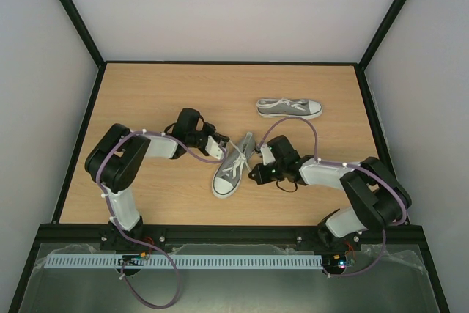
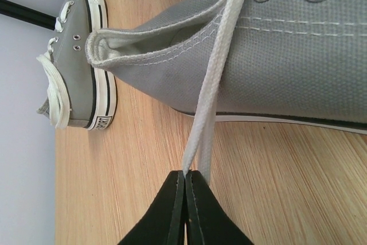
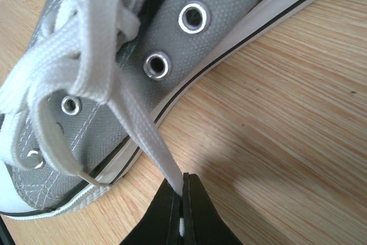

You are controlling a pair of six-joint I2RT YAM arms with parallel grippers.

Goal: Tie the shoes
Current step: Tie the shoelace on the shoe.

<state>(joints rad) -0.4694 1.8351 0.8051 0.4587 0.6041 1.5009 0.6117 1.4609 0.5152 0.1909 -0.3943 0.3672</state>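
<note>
White laces (image 2: 214, 78) pinched, left tool (image 2: 185, 173), right tool (image 3: 182, 179)

black heel label (image 2: 101, 122) on the far shoe (image 2: 77, 55), lettering too blurred to read

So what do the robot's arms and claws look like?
The left arm and right arm look alike: chunky black joints, white parts between, and a purple cable looping along each. The left claw and right claw are both two black pointed fingers.
</note>
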